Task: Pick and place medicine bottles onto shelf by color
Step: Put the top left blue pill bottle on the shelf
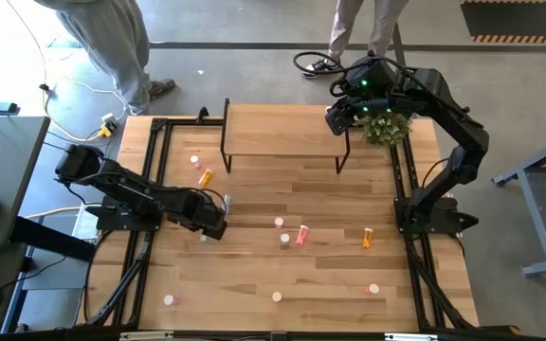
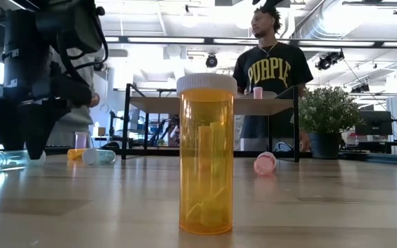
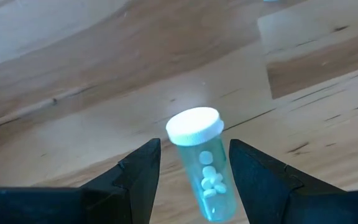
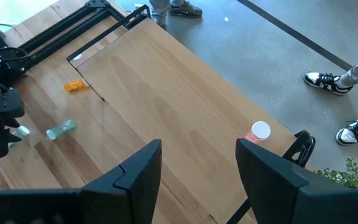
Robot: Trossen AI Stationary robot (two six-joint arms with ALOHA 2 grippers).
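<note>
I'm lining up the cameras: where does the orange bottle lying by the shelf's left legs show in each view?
High view: the orange bottle lies left of centre, just in front of the shelf.
Low view: far left, lying on the table.
Left wrist view: not in it.
Right wrist view: upper left, beside the shelf's edge.
Shared landmark: the shelf.

Pill bottles (image 1: 301,234) scattered below shelf (image 1: 282,129)

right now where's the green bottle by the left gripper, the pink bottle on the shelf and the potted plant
green bottle (image 3: 205,167): left wrist view, on its clear body.
pink bottle (image 4: 259,131): right wrist view, on its white cap.
potted plant (image 2: 328,110): low view, on its leaves.
</note>
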